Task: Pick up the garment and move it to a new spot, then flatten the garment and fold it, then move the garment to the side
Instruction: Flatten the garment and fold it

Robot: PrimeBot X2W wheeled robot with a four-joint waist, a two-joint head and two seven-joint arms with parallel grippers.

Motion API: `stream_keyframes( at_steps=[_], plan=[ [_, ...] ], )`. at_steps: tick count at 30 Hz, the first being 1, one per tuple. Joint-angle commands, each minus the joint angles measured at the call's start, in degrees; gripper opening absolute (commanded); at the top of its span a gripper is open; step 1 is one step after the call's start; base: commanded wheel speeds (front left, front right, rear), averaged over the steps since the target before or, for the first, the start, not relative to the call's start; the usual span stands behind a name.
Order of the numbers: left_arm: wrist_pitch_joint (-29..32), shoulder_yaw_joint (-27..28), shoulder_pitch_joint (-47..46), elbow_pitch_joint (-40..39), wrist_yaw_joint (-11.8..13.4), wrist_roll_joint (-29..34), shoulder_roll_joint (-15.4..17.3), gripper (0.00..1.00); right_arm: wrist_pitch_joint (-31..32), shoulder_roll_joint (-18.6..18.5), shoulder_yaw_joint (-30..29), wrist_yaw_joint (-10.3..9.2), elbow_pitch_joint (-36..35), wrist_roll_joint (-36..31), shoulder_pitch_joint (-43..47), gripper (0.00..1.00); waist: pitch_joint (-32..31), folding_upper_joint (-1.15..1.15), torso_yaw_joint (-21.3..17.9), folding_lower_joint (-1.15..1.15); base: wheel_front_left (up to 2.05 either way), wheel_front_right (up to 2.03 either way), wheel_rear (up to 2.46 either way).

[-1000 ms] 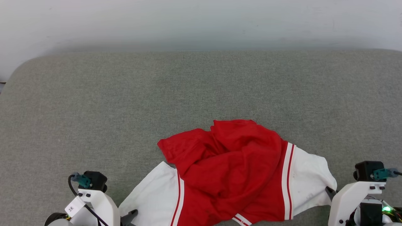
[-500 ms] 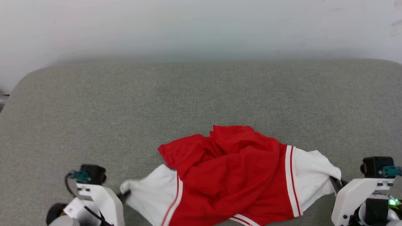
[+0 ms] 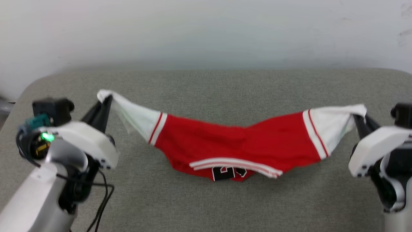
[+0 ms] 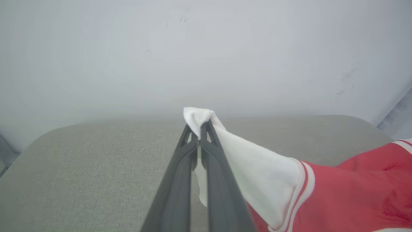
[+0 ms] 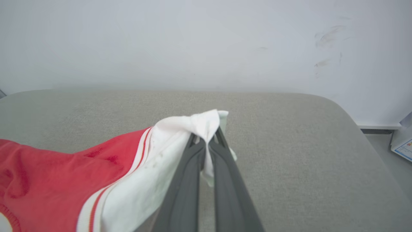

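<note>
Head: garment [image 3: 231, 141] hung stretched between left tool [image 3: 104, 98] and right tool [image 3: 355, 116], above the worktop [image 3: 206, 87], red middle sagging.
Left wrist: left tool [image 4: 198, 129] clenched on garment [image 4: 264, 180], at one white sleeve tip.
Right wrist: right tool [image 5: 206, 138] clenched on garment [image 5: 64, 174], at the other white sleeve.

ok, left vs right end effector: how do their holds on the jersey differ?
The left end effector sits higher in the head view than the right end effector. The left one pinches a small sleeve tip; the right one has more white cloth bunched over its fingertips. Both are shut on the garment, which sags between them.
</note>
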Motion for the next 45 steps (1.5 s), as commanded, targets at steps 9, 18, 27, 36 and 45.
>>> stream_keyframes(
  at_steps=[9,18,27,36,45],
  plan=[
    [-2.7,1.1,-19.6,8.4,-2.6,2.3,-3.3,0.0,-2.5,-3.8,2.1,-0.02,7.0,-1.2,-18.3,0.0,3.6,0.0,-0.5,0.0,0.0,0.0,0.0],
    [-5.3,2.1,-40.0,21.0,-6.6,4.7,-3.7,0.0,-5.1,-5.1,4.3,-0.02,17.8,-2.2,-39.6,0.0,11.5,0.0,-2.2,0.0,0.0,0.0,0.0],
    [-9.6,2.8,-57.8,31.9,-10.4,7.8,-2.1,0.0,-11.6,-3.3,2.7,-0.03,28.3,-6.1,-60.4,0.0,18.9,0.0,-4.0,0.0,0.0,0.0,0.0],
    [-12.3,3.4,-67.3,38.6,-12.5,8.4,-1.0,0.0,-17.3,-0.9,1.7,-0.03,38.5,-9.8,-74.1,0.0,25.1,0.0,-5.2,0.0,0.0,0.0,0.0],
    [-13.9,2.5,-66.3,46.4,-14.2,7.0,-2.9,0.0,-20.9,0.6,2.2,-0.03,50.9,-11.0,-78.7,0.0,29.4,0.0,-4.9,0.0,0.0,0.0,0.0]
  ],
)
